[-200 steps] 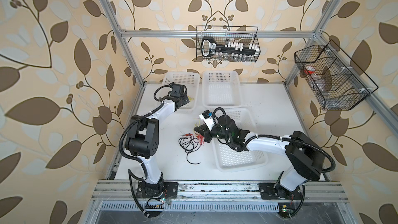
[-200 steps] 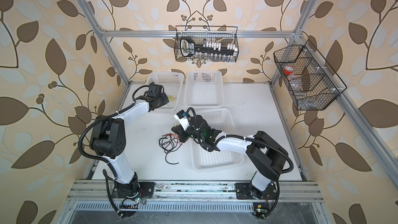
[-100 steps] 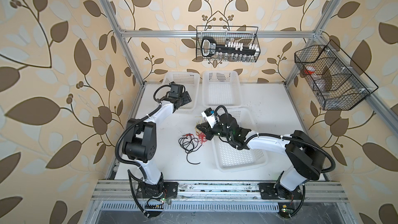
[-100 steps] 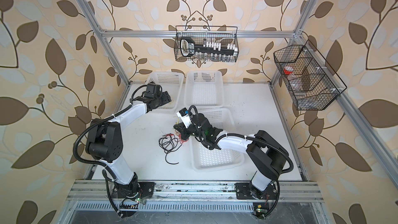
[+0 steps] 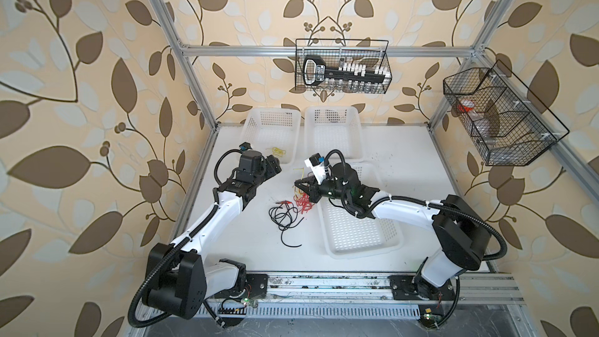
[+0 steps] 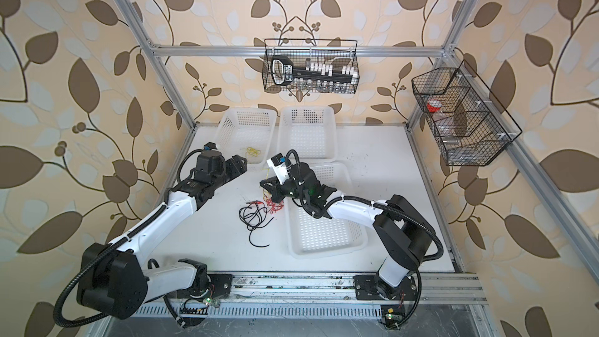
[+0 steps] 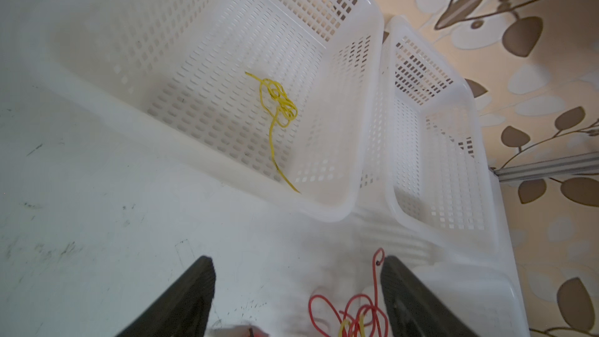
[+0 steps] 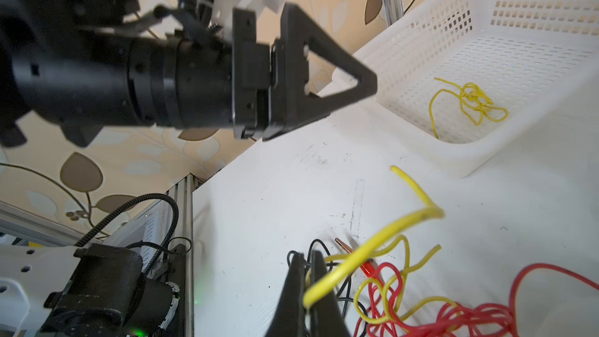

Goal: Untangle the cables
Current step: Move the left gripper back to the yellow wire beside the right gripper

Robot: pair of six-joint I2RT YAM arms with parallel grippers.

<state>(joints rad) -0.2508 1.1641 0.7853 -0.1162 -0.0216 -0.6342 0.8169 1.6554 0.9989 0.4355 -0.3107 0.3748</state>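
Note:
A loose tangle of cables lies mid-table in both top views: black loops with red coils beside them. My right gripper hovers just above the red coils, shut on a yellow cable that rises out of the red cable. Another yellow cable lies alone in the back-left white basket. My left gripper stands open and empty at that basket's near edge.
A second white basket stands beside the first at the back. A third white basket lies under my right arm. Two black wire baskets hang on the back and right frame rails.
My left gripper has opened, left the yellow cable in the back-left basket, and drawn back to its near edge. The right gripper has lifted slightly with its yellow cable.

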